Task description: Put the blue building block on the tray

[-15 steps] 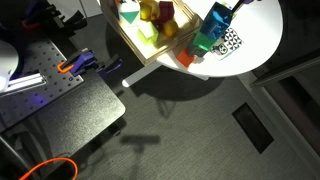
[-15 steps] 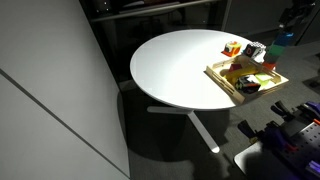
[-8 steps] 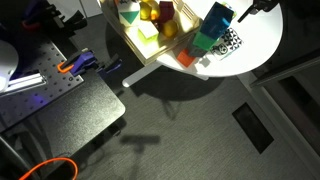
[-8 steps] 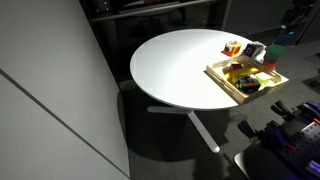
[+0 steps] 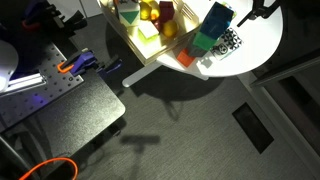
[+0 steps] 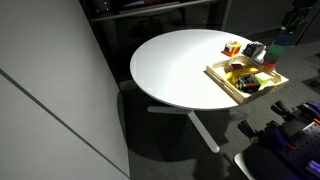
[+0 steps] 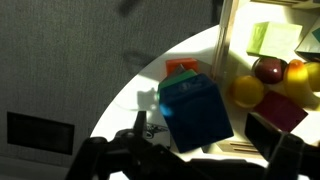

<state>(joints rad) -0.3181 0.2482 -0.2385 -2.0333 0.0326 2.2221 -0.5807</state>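
- Black Robotiq gripper (image 7: pixel 195 160), wrist view: its dark fingers (image 7: pixel 292 158) enter at 7 and 5 o'clock. The jaws stand wide apart and grip nothing.
- Small bright blue boxy building block (image 7: pixel 198 110): fills the frame centre, in the gap above the fingers. Contact with either finger cannot be told.
- In an exterior view the blue building block (image 5: pixel 217 17) sits stacked on a green-teal block (image 5: pixel 205 42). The gripper (image 5: pixel 252 12) is just beside it at 3 o'clock, apart from it.
- The stack stands on the round white tabletop (image 5: pixel 262 45), outside the tray.
- Black-and-white patterned cube (image 5: pixel 231 42): on the tabletop, just beside the green-teal block at 3 o'clock.
- Small red block (image 7: pixel 180 68): at 11 o'clock of the blue building block, near the table edge.
- Light wooden rectangular tray with a low rim (image 7: pixel 226 40): at 1 to 3 o'clock of the blue building block. It holds a yellow ball (image 7: pixel 247 91) and a pale green block (image 7: pixel 272 38), among other toys.
- In an exterior view the tray (image 6: pixel 222 80) lies at the tabletop's 3 o'clock edge, with the blue building block (image 6: pixel 283 42) beyond it at 1 o'clock.
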